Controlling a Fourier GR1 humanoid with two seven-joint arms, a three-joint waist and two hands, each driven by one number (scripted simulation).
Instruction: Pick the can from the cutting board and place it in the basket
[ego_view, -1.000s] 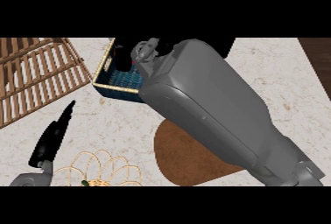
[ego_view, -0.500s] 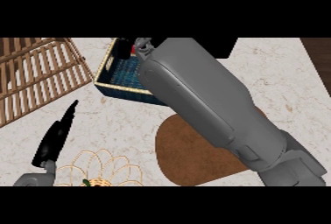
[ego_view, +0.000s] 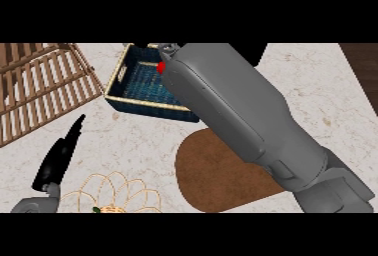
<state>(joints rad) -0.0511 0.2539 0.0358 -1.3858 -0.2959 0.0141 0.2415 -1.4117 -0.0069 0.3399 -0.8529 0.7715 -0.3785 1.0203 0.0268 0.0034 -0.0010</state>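
My right forearm (ego_view: 244, 120) reaches from the lower right up over the dark blue basket (ego_view: 136, 82) with its tan rim. It hides most of my right hand (ego_view: 252, 53), which shows only as black at the top edge. A small red piece of the can (ego_view: 160, 66) peeks out at the forearm's left edge, over the basket's inside. Whether the hand holds the can is hidden. The brown rounded cutting board (ego_view: 210, 175) lies below, partly under the arm, with nothing showing on it. My left hand (ego_view: 57, 157) rests closed at the lower left, fingers straight.
A wooden slatted rack (ego_view: 37, 85) fills the upper left. A wire bowl (ego_view: 118, 192) holding something yellow sits at the bottom, beside the left hand. Dark wood shows at the far right edge (ego_view: 365, 65).
My right forearm has shifted a little right and away from me over the basket. A red piece of the can now shows at its left edge. The left hand has stayed still.
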